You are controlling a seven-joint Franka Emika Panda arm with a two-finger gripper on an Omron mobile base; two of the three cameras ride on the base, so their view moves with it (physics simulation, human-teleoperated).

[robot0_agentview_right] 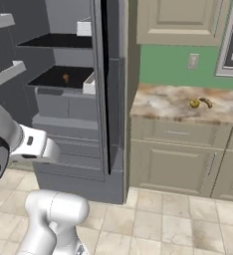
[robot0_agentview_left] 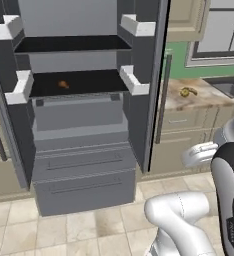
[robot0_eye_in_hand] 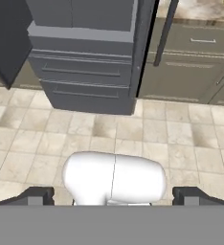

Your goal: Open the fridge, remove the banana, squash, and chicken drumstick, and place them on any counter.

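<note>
The fridge (robot0_agentview_left: 79, 125) stands with both upper doors swung open, and its two bottom drawers (robot0_agentview_left: 84, 175) are closed; its long axis is vertical, and the slim handle (robot0_agentview_left: 164, 95) of the right door also runs straight up and down. Inside, on the lower black shelf (robot0_agentview_left: 89, 82), lies the chicken drumstick (robot0_agentview_left: 63, 84), small and brown, toward the left part of the shelf; it is too small to tell which way its thin end points; the upper shelf (robot0_agentview_left: 74, 44) is just above it.

The counter (robot0_agentview_right: 178, 102) is to the right of the fridge, touching its side; on it lie the banana (robot0_agentview_right: 206, 102) and the squash (robot0_agentview_right: 194, 103), just beside each other, the squash to the left in the right base view; the banana lies flat, with its long axis roughly along the counter from left to right, slightly curved.

The gripper (robot0_eye_in_hand: 113, 196) looks down to the tiled floor (robot0_eye_in_hand: 133, 139) in front of the fridge; its two dark fingertips (robot0_eye_in_hand: 35, 195) stand wide apart at both sides of the hand view, so the jaws are open and hold nothing.
</note>
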